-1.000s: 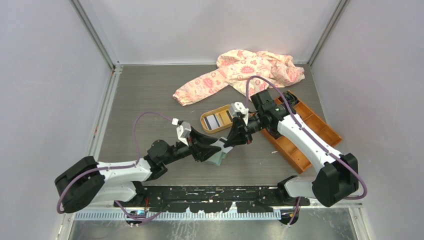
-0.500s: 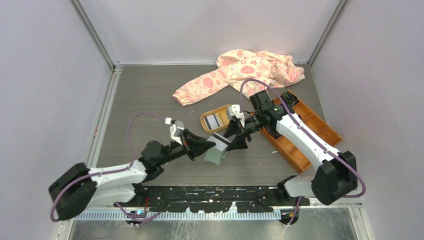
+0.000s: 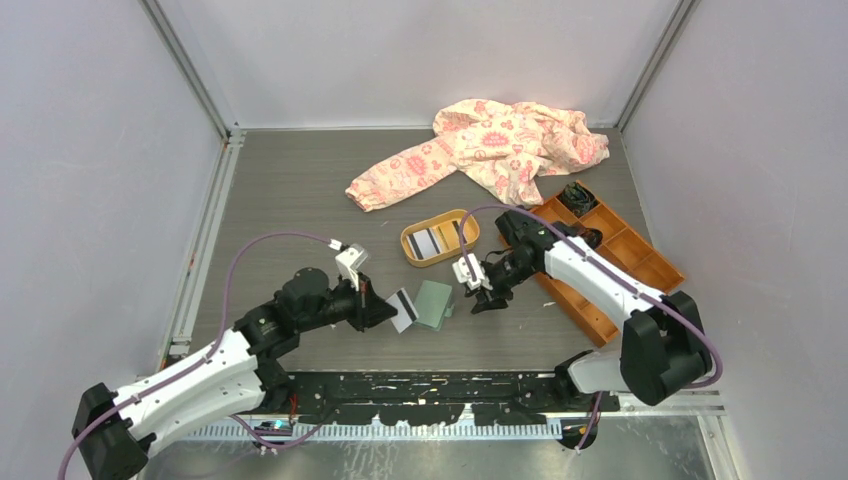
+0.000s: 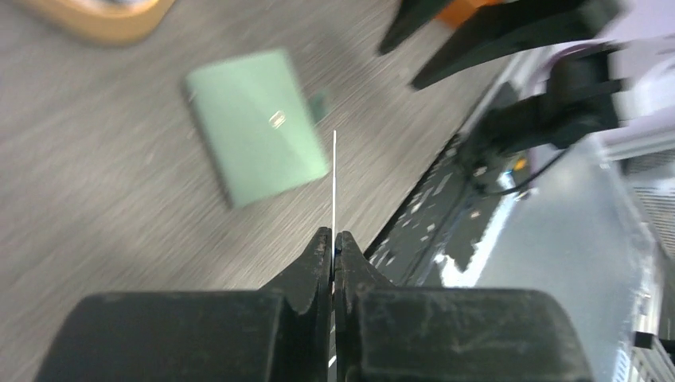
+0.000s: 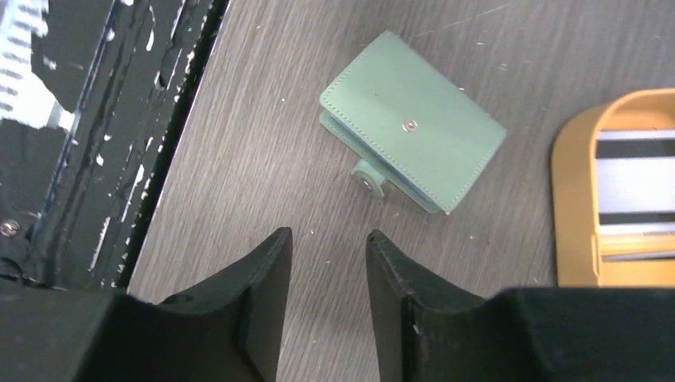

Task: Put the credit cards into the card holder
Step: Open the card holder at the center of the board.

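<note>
The left end effector [image 4: 333, 239] is clamping a thin white credit card [image 3: 402, 310] with a dark stripe, now pulled back from the card holder [image 5: 414, 119]. The right end effector [image 5: 328, 239] is standing released, having let go. The flat, stitched pale green holder is lying closed on the grained grey worktop [image 3: 300, 200].

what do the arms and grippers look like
The left arm and right arm have white shells, black joints and a looping purple cable each. The left gripper and right gripper have black tapered fingers.
</note>
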### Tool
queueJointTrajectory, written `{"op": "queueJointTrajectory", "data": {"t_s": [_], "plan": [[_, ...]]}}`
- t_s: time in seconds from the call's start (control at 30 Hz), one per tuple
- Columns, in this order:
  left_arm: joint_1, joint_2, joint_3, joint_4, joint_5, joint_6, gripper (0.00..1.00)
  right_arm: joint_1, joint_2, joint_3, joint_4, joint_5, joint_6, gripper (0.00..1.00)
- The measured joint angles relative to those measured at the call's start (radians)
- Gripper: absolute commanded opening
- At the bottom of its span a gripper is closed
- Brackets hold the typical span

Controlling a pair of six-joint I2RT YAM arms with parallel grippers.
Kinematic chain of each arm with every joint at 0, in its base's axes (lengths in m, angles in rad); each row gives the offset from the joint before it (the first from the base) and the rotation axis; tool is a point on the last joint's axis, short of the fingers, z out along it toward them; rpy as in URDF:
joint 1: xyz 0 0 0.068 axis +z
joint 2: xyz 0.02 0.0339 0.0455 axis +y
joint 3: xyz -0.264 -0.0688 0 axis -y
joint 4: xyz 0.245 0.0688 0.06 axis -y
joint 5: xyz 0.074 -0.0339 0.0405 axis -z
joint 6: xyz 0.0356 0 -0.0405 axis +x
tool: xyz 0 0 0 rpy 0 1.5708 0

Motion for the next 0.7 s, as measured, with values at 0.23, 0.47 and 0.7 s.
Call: {"op": "queueJointTrajectory", "data": {"t_s": [0.23,0.47,0.7], "plan": [[0.002,0.084,0.033,-0.266,-0.149,0.024,0.0,0.127,0.041,-0.114,0.179,0.077,-0.002,0.16],[0.011,0.129,0.028,-0.261,-0.198,0.034,0.0,0.224,0.087,-0.135,0.317,0.108,0.04,0.15],[0.016,0.13,-0.002,-0.21,-0.202,0.028,0.0,0.37,0.172,-0.136,0.375,0.204,0.048,0.14]]}}
